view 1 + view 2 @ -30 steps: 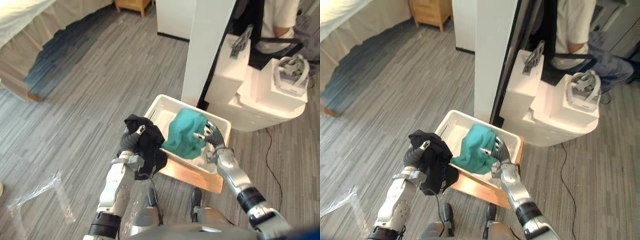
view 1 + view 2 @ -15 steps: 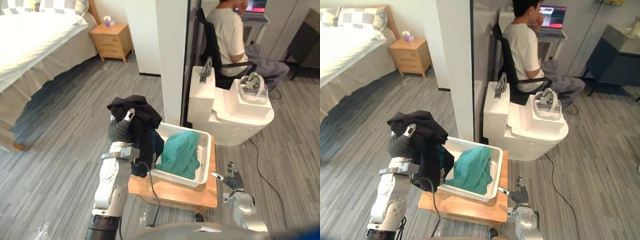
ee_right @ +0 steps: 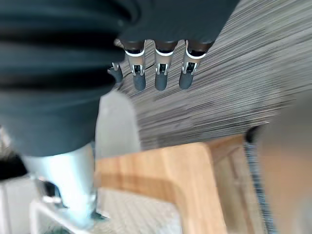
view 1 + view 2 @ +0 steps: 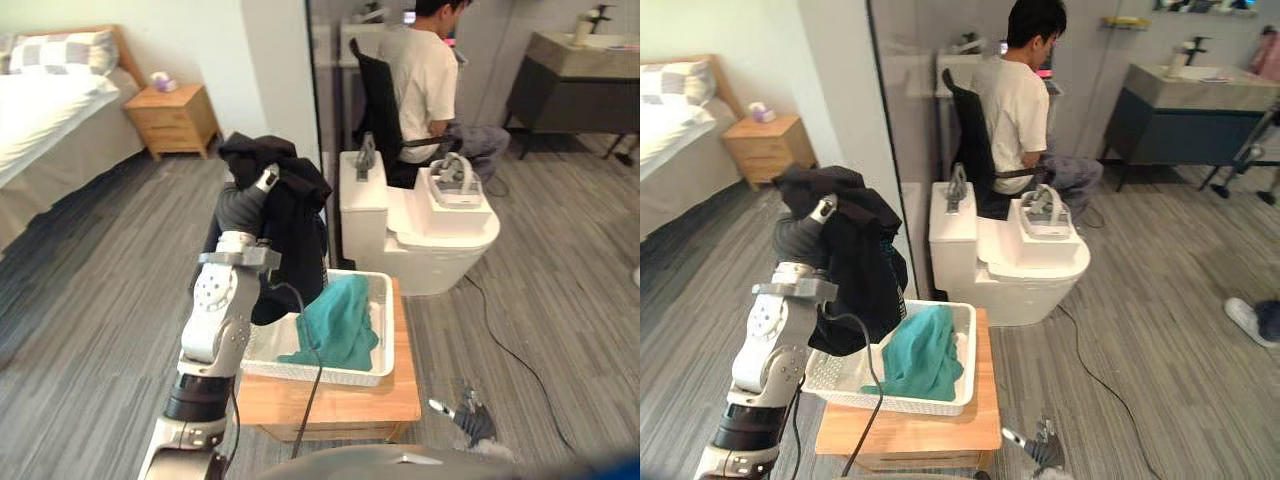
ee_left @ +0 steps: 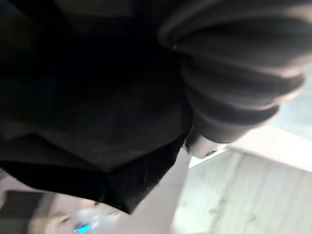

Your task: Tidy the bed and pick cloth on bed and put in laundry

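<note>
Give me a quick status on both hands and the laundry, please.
Left hand shut on black cloth, raised by white basket. Right hand open, low beside wooden table. Teal cloth already in basket.

The laundry basket point(image 4: 330, 374) sits on the low surface point(image 4: 345, 402), with one cloth point(image 4: 340, 325) lying in it. The left robot hand point(image 4: 243, 207) holds the hanging garment point(image 4: 297, 245) over the basket's left side. The big unit point(image 4: 420, 235) stands right behind, and a person point(image 4: 425, 75) is seated behind that. The bed point(image 4: 40, 130) and nightstand point(image 4: 180, 118) are way off left.

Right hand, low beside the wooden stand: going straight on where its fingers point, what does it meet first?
Probably the grey floor. The right hand holds straight fingers aimed at bare boards, clear of the wooden stand. How far off the floor lies is unclear.
</note>
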`<state>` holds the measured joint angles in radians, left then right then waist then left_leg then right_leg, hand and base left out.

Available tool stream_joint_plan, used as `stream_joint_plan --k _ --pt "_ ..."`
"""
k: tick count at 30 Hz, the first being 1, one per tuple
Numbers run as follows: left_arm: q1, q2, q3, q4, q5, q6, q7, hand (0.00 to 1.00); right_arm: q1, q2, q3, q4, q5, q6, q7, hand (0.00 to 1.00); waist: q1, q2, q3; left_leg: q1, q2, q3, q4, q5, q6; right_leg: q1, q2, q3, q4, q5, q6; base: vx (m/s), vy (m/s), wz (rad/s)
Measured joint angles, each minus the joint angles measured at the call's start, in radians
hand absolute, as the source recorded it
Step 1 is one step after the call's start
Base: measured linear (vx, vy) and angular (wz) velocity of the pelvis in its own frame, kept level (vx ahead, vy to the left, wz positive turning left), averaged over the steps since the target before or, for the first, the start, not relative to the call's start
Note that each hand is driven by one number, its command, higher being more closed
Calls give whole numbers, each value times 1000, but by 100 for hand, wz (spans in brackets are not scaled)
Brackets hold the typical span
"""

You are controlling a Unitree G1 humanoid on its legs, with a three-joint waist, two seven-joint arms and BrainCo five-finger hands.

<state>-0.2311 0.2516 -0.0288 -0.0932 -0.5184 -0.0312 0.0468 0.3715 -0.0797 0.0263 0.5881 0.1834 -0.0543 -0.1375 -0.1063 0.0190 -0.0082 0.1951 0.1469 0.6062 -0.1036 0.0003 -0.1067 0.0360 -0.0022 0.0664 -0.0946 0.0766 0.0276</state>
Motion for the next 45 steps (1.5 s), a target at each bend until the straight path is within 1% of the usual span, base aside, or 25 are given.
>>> stream_joint_plan --k 4,6,8,10,12,13,14,18,21,23,25,27,28,29,30,33,35,36,37,39,40,41,43,44,45 --pt "-39 3 -8 168 2 30 -25 100 43 1 -29 20 9 -30 46 0 -15 -16 6 -7 -3 36 0 -7 -1 -25 2 35 0 11 3 -21 -5 -27" --pt "-61 4 -20 266 20 46 -37 100 57 1 -34 22 9 -44 64 0 -22 -24 13 -42 -8 47 0 -15 -6 -67 1 57 0 21 4 -57 -15 -23" --pt "-72 7 -41 304 20 45 -37 100 50 4 -32 28 12 -52 72 0 -31 -32 30 -75 -11 49 0 -14 -1 -103 -1 63 1 25 7 -55 -30 -8" --pt "-75 6 -71 338 19 44 -38 100 11 3 -35 60 39 -57 77 0 -49 -39 67 -110 -15 47 0 0 -2 -148 -2 69 9 28 8 -41 -39 -6" --pt "-78 -8 -100 366 19 43 -38 100 -22 1 -46 96 49 -62 76 0 -51 -35 99 -120 -18 49 0 10 7 -163 -1 81 9 40 9 -4 -25 -13" --pt "-78 -19 -122 375 19 38 -38 100 -41 1 -59 114 52 -63 75 0 -60 -26 111 -125 -20 49 1 11 8 -167 -2 80 10 41 9 8 -12 -8" --pt "-78 -19 -129 377 19 36 -38 100 -48 0 -60 120 54 -64 75 0 -63 -24 113 -125 -20 48 2 11 8 -167 -2 80 10 41 9 34 -1 0" --pt "-57 -28 -176 371 37 -18 -39 100 -76 -13 -67 156 60 -72 75 0 -67 -3 126 -105 -18 45 6 11 8 -163 1 75 40 34 18 19 1 -1" --pt "-3 -26 -201 302 36 -24 -45 100 -84 -11 -76 178 60 -81 76 0 -66 -1 127 -84 -17 41 6 2 7 -139 0 67 42 28 16 -20 -9 8" --pt "53 -26 -209 263 36 -22 -72 100 -84 -12 -77 182 59 -82 76 0 -66 1 127 -61 -18 39 6 -1 7 -114 -2 59 53 4 12 -50 -22 12" --pt "116 -27 -219 231 36 -4 -92 100 -84 -12 -83 182 58 -82 83 0 -66 8 125 -40 -19 38 1 -4 4 -99 -3 56 73 -25 10 -72 -25 8" --pt "199 -34 -261 223 40 40 -93 100 -77 -17 -87 185 50 -72 87 0 -60 25 107 -35 -20 37 0 -12 2 -95 -4 54 78 -38 16 -61 -22 4" --pt "208 -36 -263 223 39 46 -92 100 -77 -18 -88 185 47 -72 86 0 -59 25 106 -36 -20 37 0 -13 2 -95 -5 54 77 -39 16 -40 -17 0" --pt "263 -46 -282 232 40 77 -86 100 -74 -21 -91 185 39 -72 86 0 -47 26 106 -36 -22 38 0 -14 1 -95 -7 52 75 -39 16 -40 -16 -1" --pt "285 -53 -287 249 41 92 -82 100 -71 -21 -92 184 39 -72 85 0 -41 26 106 -37 -23 38 0 -14 1 -96 -8 50 73 -39 16 -51 -20 0" --pt "338 -74 -285 376 84 91 -39 100 -71 -21 -84 187 38 -68 83 0 -33 15 109 -50 -26 24 0 -15 2 -98 -16 33 58 -38 18 -48 -14 11" --pt "343 -74 -281 448 119 68 -5 100 -73 -21 -78 192 39 -67 80 0 -33 11 109 -64 -27 13 0 -18 7 -102 -19 27 48 -37 19 -22 -9 14" --pt "342 -74 -267 490 122 45 14 100 -75 -23 -71 201 39 -65 79 0 -21 5 109 -76 -28 13 1 -18 8 -112 -20 27 43 -35 22 0 0 0" --pt "340 -74 -241 525 142 5 51 100 -88 -28 -65 223 40 -62 79 0 -14 -4 114 -87 -29 11 1 -18 7 -126 -21 26 41 -30 28 0 0 0" --pt "322 -70 -196 562 158 -39 91 100 -107 -39 -49 239 41 -61 81 0 -14 -9 125 -103 -32 1 5 -12 8 -137 -25 19 39 -18 30 41 -19 9" --pt "300 -61 -172 585 158 -64 114 100 -112 -40 -49 240 42 -63 85 0 -19 -7 131 -112 -34 -13 6 -7 17 -142 -29 6 38 -11 23 43 -12 18" --pt "279 -52 -154 600 158 -74 127 100 -115 -43 -49 241 43 -63 87 0 -20 -5 135 -115 -35 -14 6 -5 18 -143 -30 2 38 -10 23 53 -5 15" --pt "186 8 -89 648 157 -110 159 100 -142 -53 -47 270 48 -65 93 0 -20 2 152 -118 -36 -16 7 -6 19 -145 -31 -3 38 -9 23 57 1 5" --pt "166 21 -76 656 157 -114 161 100 -144 -54 -43 272 48 -68 93 0 -20 2 158 -120 -36 -16 7 -6 19 -146 -32 -4 38 -9 23 40 -5 2" --pt "112 55 -43 674 155 -128 163 100 -150 -58 -33 272 50 -74 95 0 -22 3 169 -127 -37 -17 7 -6 19 -154 -32 -8 39 -8 24 0 0 0"
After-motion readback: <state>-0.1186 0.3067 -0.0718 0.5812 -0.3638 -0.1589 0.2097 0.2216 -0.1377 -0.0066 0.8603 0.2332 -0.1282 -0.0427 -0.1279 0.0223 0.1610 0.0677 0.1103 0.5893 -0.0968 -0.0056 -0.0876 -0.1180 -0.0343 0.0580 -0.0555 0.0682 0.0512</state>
